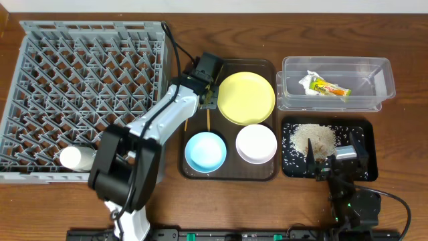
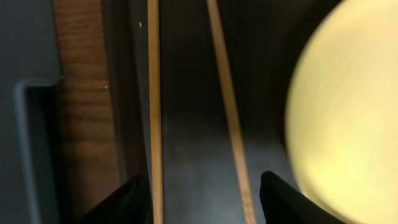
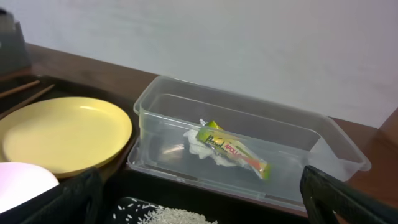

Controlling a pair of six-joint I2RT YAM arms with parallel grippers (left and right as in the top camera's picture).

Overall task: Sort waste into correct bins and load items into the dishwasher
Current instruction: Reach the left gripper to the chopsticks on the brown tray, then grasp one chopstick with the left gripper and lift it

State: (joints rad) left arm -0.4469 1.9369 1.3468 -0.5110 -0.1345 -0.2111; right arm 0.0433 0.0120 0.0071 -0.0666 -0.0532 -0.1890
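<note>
Wooden table (image 1: 401, 40). Left gripper (image 2: 205, 199) over brown tray's (image 1: 267, 67) left edge, centre frame: fingers half spread, straddling both chopsticks (image 2: 154, 93), not clamped. Right gripper (image 3: 202, 186) lower right above black tray (image 1: 369, 130), fingers wide apart, empty. Snack wrapper (image 3: 233, 149) and paper scrap (image 3: 196, 144) in clear tub (image 3: 336, 140), upper right.

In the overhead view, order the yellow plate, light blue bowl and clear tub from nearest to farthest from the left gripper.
1. Yellow plate, right beside the left gripper.
2. Light blue bowl, below it in the picture.
3. Clear tub, far right.
</note>
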